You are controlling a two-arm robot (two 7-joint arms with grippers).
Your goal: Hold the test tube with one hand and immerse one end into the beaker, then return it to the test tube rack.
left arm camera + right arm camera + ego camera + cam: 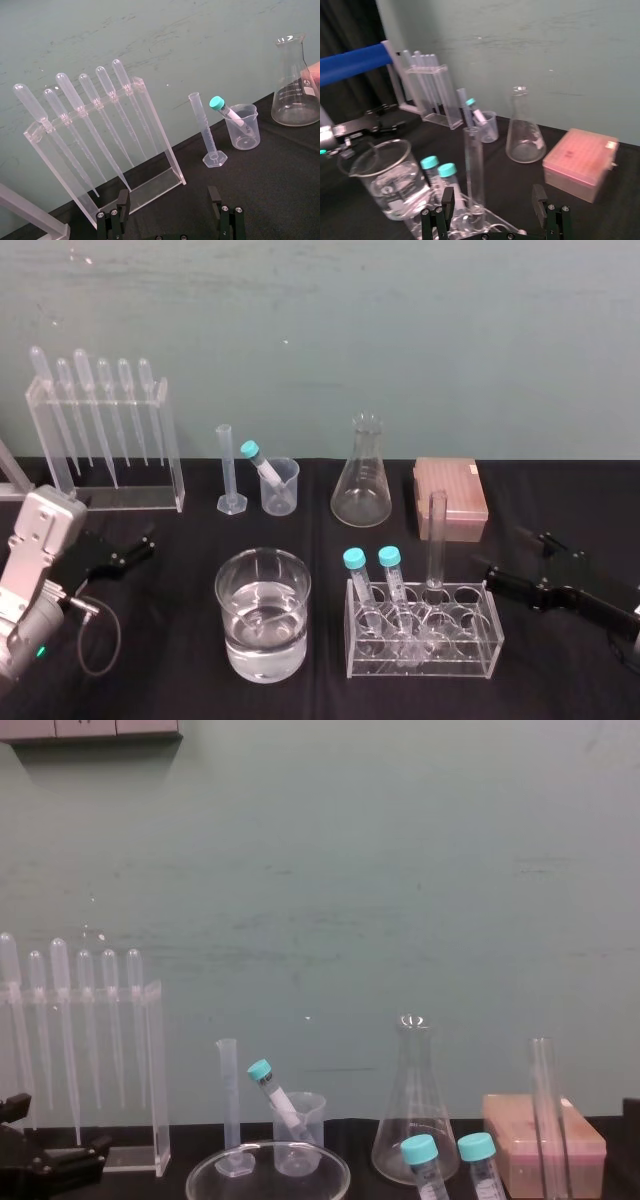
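The right pincer (497, 546) sits out over the black-clothed table (560, 680). Its two black fingers are spread wide and there is nothing between them. Just off its fingertips, toward the robot's left, the long, thin, clear glass test tube (437, 540) stands upright in a back-row hole of the clear acrylic test tube rack (425, 668). It looks untouched, so I take the step in hand to be the reach and first grip.

Past the rack from this pincer, farther to the robot's left, stands the wide clear glass beaker (300, 585), partly filled with clear liquid. On the far side of that beaker the left pincer (140, 545) rests idle, its fingers also parted around nothing.

To do this well, I'd want the tube centred in the gap before the pincer closes. In the right wrist view it stands nearer one finger than the other, so a small sideways correction seems due. The grip belongs on the bare glass above the rack's top plate and below the rim. It should be gentle, since smooth glass may slip or crack.

Two short teal-capped tubes (354, 560) lean in the rack beyond the tall one from the pincer, and a pink plastic box (450, 502) lies just behind it. The fingers need to slide in without brushing either. After that, a straight vertical lift until the tube's bottom clears the hole should keep the rack from tipping.
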